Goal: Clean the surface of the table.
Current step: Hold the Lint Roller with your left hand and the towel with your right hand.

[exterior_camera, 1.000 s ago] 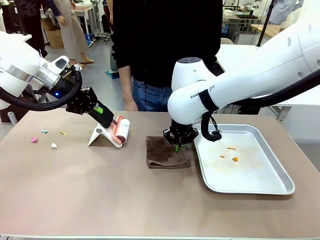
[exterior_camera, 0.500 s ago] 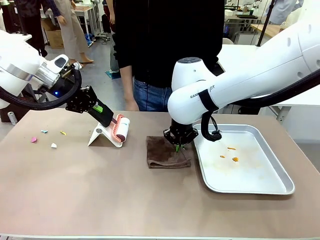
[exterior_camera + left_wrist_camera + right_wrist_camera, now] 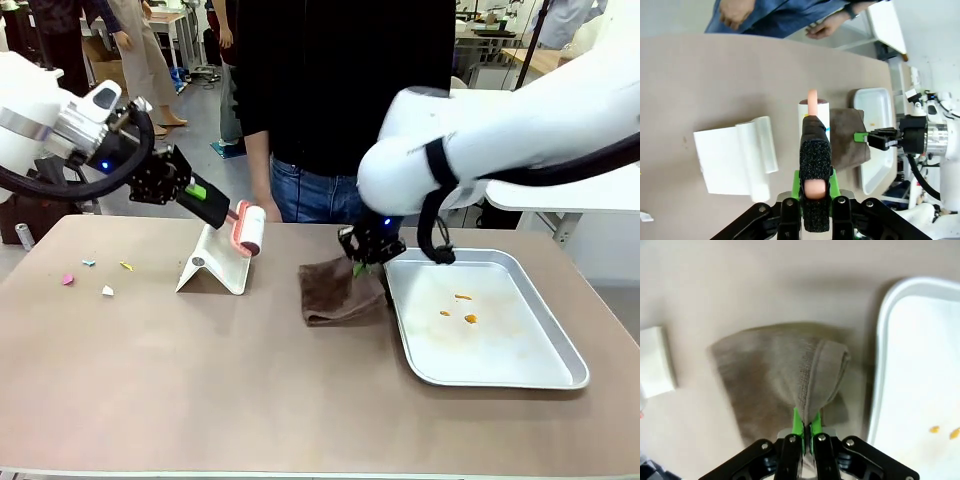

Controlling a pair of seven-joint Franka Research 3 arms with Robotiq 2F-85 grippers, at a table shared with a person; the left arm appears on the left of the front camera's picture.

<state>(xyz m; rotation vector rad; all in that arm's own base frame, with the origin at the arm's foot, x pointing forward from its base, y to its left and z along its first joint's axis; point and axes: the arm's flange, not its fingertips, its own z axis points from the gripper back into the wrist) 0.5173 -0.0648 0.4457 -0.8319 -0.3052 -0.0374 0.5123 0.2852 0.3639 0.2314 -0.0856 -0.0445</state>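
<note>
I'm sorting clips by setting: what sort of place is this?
Probably a robotics lab or workshop: at a tan table shared with a standing person, the left gripper holds a lint roller and the right gripper pinches a brown cloth.

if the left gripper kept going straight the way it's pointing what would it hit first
Probably the bare table, reached first by the lint roller that the left gripper holds; the brown cloth lies just beside that line, though depth is unclear.

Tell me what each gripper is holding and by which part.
The left gripper holds the lint roller by its pink handle; the right gripper pinches the brown cloth at a bunched fold.
</note>
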